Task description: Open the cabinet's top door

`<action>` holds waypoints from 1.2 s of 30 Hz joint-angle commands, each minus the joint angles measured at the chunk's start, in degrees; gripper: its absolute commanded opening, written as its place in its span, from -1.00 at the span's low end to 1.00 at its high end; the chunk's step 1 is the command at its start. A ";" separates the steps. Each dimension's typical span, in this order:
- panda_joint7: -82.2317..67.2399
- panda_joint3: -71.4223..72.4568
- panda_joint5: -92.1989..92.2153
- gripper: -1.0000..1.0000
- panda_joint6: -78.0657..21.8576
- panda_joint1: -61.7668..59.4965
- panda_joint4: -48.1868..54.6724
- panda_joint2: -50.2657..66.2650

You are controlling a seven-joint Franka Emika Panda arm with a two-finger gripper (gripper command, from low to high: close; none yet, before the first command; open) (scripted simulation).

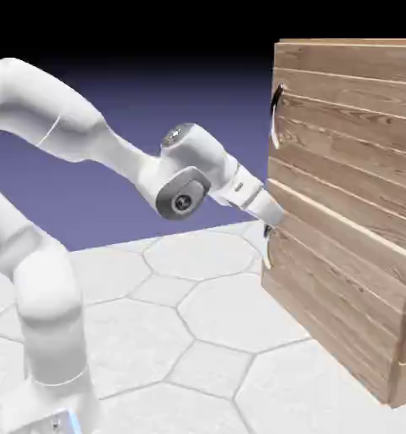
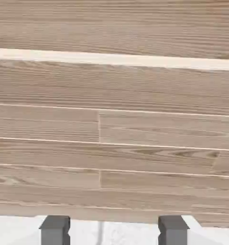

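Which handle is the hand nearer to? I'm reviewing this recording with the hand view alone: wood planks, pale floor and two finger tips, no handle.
Observer: In the exterior view, the gripper shows much nearer to the lower handle, just above it.
Operator: And where is the handle I want?
Observer: The top door's handle is higher up, at the left edge of the top door in the exterior view, with the hand well below it.
Operator: Does anything hang on that handle or touch it?
Observer: Nothing that I can see; backdrop shows between it and the arm.
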 commanded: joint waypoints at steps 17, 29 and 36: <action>40.97 25.23 42.37 0.00 -0.37 -22.94 14.66 -12.77; 69.88 43.04 72.28 0.00 -0.64 -39.12 25.01 -21.79; 86.75 53.43 89.72 0.00 -0.79 -48.57 31.04 -27.05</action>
